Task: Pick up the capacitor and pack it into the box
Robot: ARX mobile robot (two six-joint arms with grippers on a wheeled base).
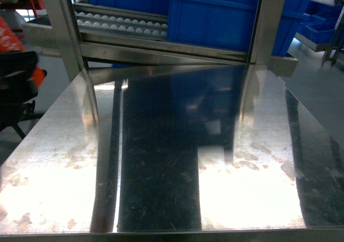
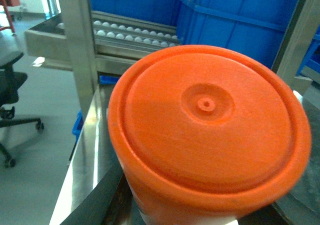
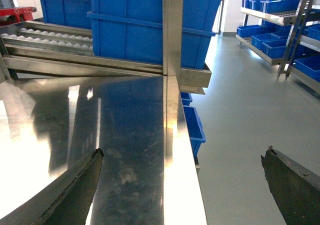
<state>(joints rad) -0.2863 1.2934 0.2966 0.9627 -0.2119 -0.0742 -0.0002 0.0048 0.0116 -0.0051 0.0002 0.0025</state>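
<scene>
A big orange cylinder, the capacitor (image 2: 210,120), fills the left wrist view, its round end with a small centre dimple facing the camera. My left gripper (image 2: 200,210) is shut on it, with dark fingers (image 2: 100,202) showing on both sides of its body. It hangs over the left part of the steel table (image 2: 85,160). My right gripper (image 3: 184,154) is open and holds nothing, straddling the table's right edge (image 3: 180,150). The box is out of view. In the head view an orange blur (image 1: 9,37) at the left edge is all that shows.
Blue crates (image 1: 215,16) stand on a roller rack (image 1: 118,24) behind the steel table (image 1: 161,161). Steel posts (image 1: 62,27) rise at the back corners. A black office chair (image 1: 13,91) is on the left, and shelves of blue bins (image 3: 275,25) are on the right.
</scene>
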